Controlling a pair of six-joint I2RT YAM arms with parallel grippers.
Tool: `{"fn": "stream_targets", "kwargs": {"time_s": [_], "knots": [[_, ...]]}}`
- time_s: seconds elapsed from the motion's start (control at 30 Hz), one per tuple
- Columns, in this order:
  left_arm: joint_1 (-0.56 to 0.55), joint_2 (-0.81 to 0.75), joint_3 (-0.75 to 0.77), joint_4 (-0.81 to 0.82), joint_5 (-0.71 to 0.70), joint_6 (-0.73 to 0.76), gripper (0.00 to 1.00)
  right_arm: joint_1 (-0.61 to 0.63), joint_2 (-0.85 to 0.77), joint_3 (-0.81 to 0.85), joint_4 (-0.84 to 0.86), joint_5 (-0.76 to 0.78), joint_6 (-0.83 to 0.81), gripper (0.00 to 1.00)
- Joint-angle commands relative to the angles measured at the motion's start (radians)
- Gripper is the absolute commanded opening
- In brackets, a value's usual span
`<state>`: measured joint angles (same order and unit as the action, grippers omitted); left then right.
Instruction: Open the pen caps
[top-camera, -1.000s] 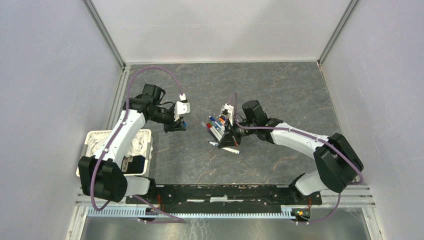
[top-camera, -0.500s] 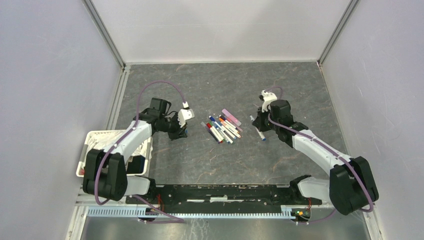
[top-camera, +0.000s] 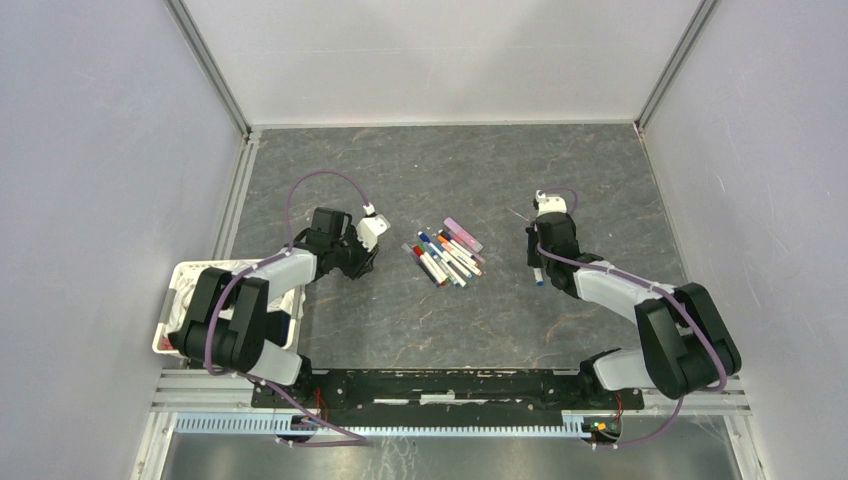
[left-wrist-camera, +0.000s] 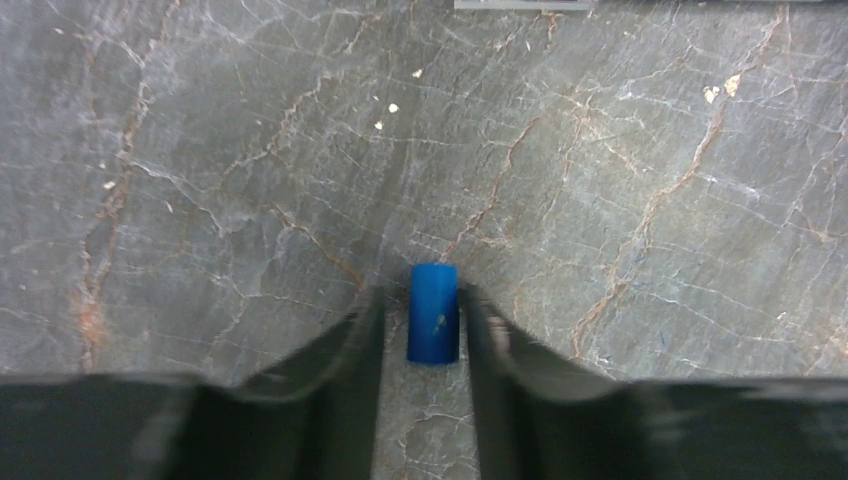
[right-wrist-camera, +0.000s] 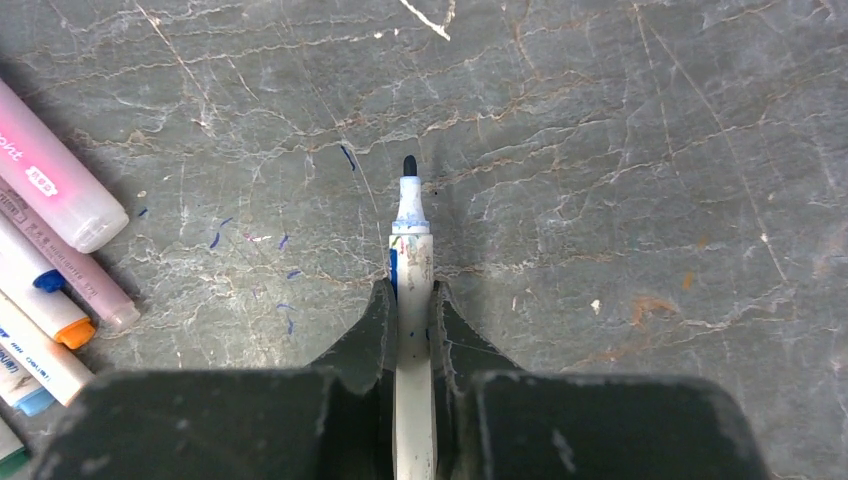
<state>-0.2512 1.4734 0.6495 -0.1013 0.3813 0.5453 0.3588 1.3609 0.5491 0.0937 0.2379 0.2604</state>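
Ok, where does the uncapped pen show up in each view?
Top external: right of centre, the uncapped pen held in the right tool.
Right wrist: pen at centre, nib up the picture, clamped in the tool.
Left wrist: not in it.
Shared landmark: the pen pile, at right wrist's left edge.

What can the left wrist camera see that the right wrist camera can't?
Only the left wrist view shows a blue cap. It sits between the fingers of the left gripper, with a gap on one side.

Only the right wrist view shows the uncapped pen, pinched in the right gripper with its dark tip pointing away. The pile of pens lies at the picture's edge, and small blue ink marks dot the table.

Both views show two dark fingers over the same grey, veined table.
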Motion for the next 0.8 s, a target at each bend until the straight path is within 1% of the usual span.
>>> {"fn": "stream_targets", "kwargs": {"time_s": [0.0,0.07,0.13,0.17,0.2,0.23,0.27,0.3,0.33,0.37,0.5,0.63,0.7,0.77], "knots": [[-0.005,0.005,-0.002,0.03,0.03,-0.029,0.51,-0.009,0.046,-0.012,0.09,-0.017,0.012,0.11],[-0.005,-0.008,0.004,0.002,0.063,-0.019,0.63,-0.01,0.063,-0.015,0.103,-0.029,0.013,0.15],[-0.005,-0.027,0.014,-0.026,0.09,-0.012,0.67,-0.012,0.077,-0.017,0.109,-0.036,0.013,0.18],[-0.005,-0.038,0.023,-0.044,0.107,-0.01,0.74,-0.012,0.084,-0.015,0.109,-0.038,0.014,0.2],[-0.005,-0.048,0.035,-0.064,0.12,-0.011,0.77,-0.013,0.088,-0.015,0.11,-0.039,0.016,0.24],[-0.004,-0.061,0.053,-0.092,0.138,-0.01,0.86,-0.013,0.091,-0.016,0.109,-0.041,0.016,0.29],[-0.002,-0.073,0.072,-0.125,0.159,-0.007,0.89,-0.014,0.09,-0.015,0.108,-0.047,0.02,0.31],[-0.001,-0.086,0.095,-0.158,0.176,-0.004,0.98,-0.015,0.087,-0.015,0.106,-0.055,0.022,0.34],[0.0,-0.099,0.119,-0.191,0.191,-0.002,1.0,-0.015,0.082,-0.018,0.107,-0.058,0.023,0.38],[0.0,-0.113,0.143,-0.215,0.197,-0.004,1.0,-0.016,0.077,-0.021,0.108,-0.059,0.025,0.39],[0.015,-0.151,0.256,-0.317,0.21,-0.016,1.0,-0.018,0.064,-0.02,0.096,-0.055,0.027,0.42],[0.04,-0.149,0.378,-0.426,0.235,-0.044,1.0,-0.02,0.026,-0.013,0.085,-0.053,0.03,0.44],[0.043,-0.152,0.389,-0.448,0.254,-0.04,1.0,-0.019,0.003,-0.005,0.074,-0.038,0.032,0.48],[0.043,-0.161,0.364,-0.449,0.27,-0.027,1.0,-0.019,-0.028,0.007,0.062,-0.028,0.035,0.52]]}}
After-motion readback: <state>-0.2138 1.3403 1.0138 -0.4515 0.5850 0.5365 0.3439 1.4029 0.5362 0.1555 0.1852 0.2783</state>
